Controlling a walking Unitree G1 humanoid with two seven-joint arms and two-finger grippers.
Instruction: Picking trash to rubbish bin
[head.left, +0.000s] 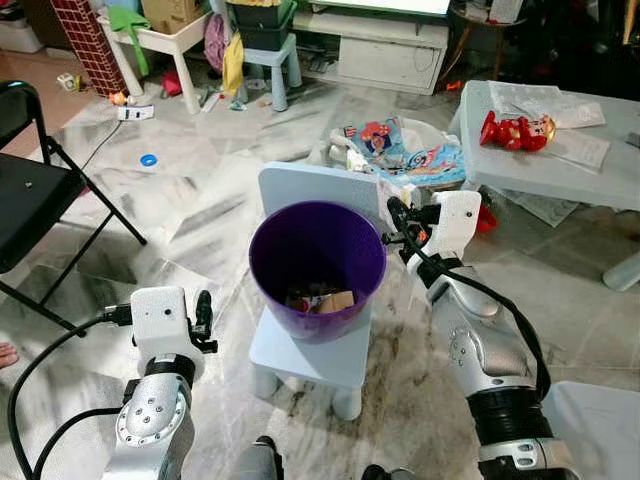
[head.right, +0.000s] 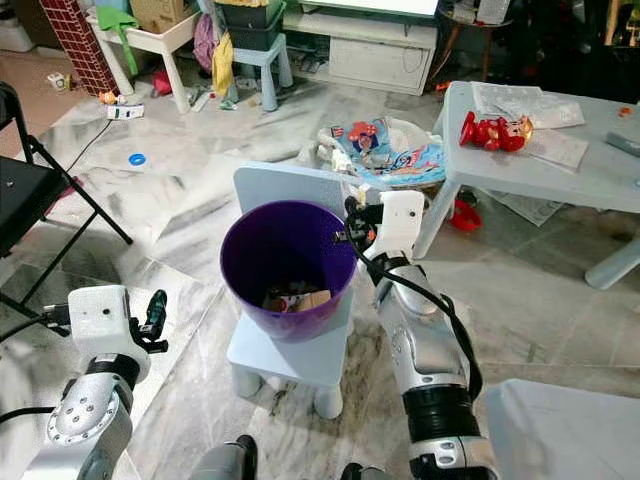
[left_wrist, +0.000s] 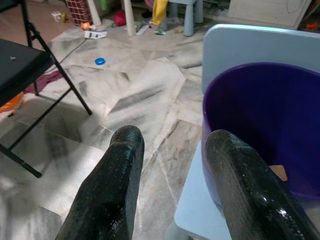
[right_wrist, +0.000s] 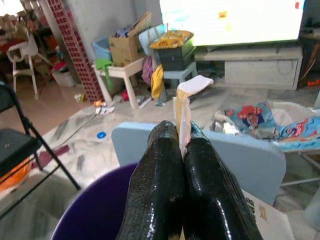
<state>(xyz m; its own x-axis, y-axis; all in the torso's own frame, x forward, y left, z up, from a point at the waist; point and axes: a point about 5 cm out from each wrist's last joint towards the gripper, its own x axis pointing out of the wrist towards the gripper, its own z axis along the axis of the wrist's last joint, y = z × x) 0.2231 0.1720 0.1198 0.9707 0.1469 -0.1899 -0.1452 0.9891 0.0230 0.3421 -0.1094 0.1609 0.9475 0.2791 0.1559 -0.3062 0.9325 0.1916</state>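
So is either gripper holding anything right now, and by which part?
The right gripper pinches a flat scrap of wrapper by its middle, at the purple bin's rim. The left gripper is open and holds nothing.

No readable text anywhere right now. Papers (head.left: 548, 106) lying on the grey table (head.left: 560, 170) are showing faint print, too small to make out. The part of the flat wrapper (right_wrist: 186, 107) sticking up from the right gripper (right_wrist: 180, 150) is showing no lettering, just pale card w/ a yellowish edge. Its lower part, hanging below that gripper, is carrying small dark marks, prob. print, but they're blurring out. The cartoon-print cloth (head.left: 405, 150) behind the purple bin (head.left: 315, 265) is showing pics only, no words legible. Scraps (head.left: 320, 299) sitting in the bin: markings too small to read.
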